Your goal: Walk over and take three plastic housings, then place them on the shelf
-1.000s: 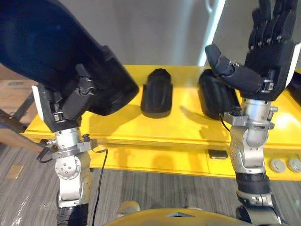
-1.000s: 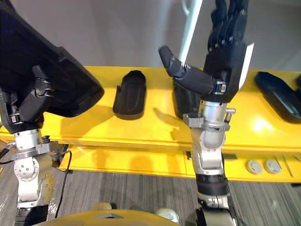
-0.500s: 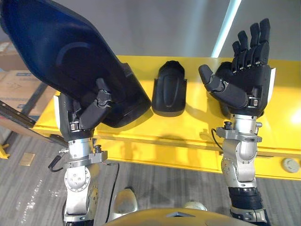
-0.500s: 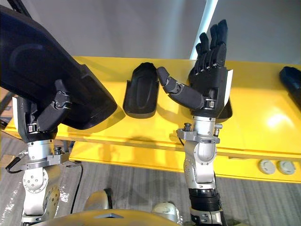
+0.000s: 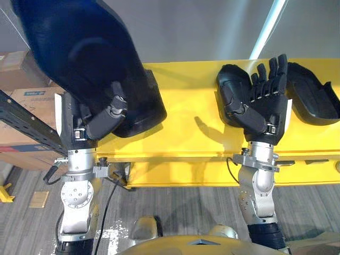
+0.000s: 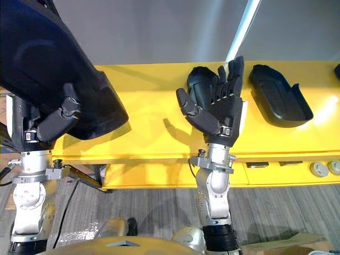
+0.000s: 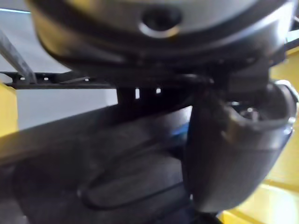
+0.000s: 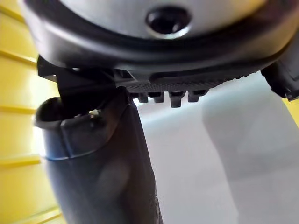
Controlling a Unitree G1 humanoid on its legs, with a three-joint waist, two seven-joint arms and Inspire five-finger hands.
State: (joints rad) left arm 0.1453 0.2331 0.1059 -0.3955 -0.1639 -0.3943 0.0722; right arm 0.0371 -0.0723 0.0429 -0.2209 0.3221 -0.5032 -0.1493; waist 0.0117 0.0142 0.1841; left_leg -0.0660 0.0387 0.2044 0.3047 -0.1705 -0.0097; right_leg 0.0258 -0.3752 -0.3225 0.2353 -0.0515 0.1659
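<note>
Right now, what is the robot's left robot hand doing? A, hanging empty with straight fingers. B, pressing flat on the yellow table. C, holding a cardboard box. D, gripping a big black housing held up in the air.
D: the left robot hand has its thumb curled round a large black housing that it holds raised over the edge of the yellow table, while the right robot hand is open and holds nothing.
</note>
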